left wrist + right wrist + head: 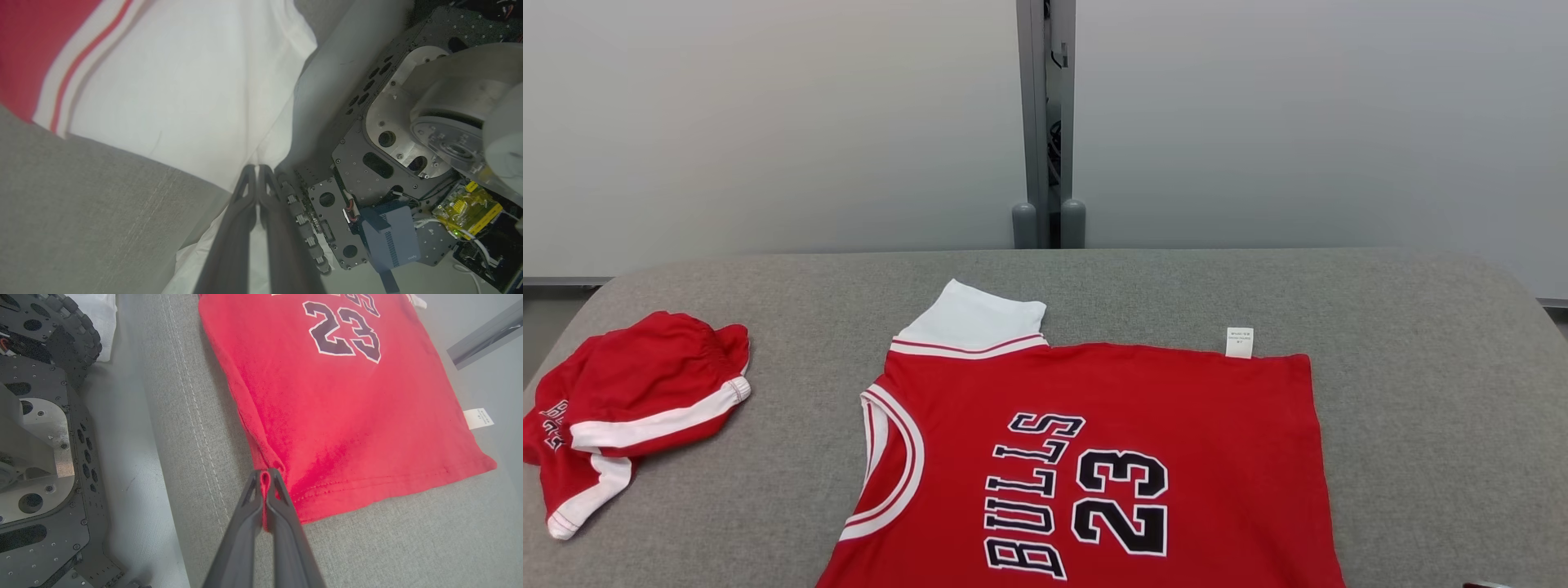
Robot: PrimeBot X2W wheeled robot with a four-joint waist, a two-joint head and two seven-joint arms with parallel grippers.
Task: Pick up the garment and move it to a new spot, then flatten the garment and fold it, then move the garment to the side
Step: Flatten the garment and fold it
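Observation:
The garment (1201,408) is a red jersey with white sleeves and "BULLS 23" in black. It lies spread on the grey padded table (1421,367), its lower part running off the bottom of the head view. My left gripper (257,167) is shut on the white sleeve cloth (184,81) at the table's near edge. My right gripper (265,473) is shut on a pinch of red cloth at the garment's (347,416) hem corner, near the table's front seam.
Crumpled red shorts (637,400) with white trim lie at the table's left end. A white care label (1239,342) sticks out of the jersey's far edge. A grey post (1045,122) stands behind the table. My own metal base (388,163) sits just below the table's near edge.

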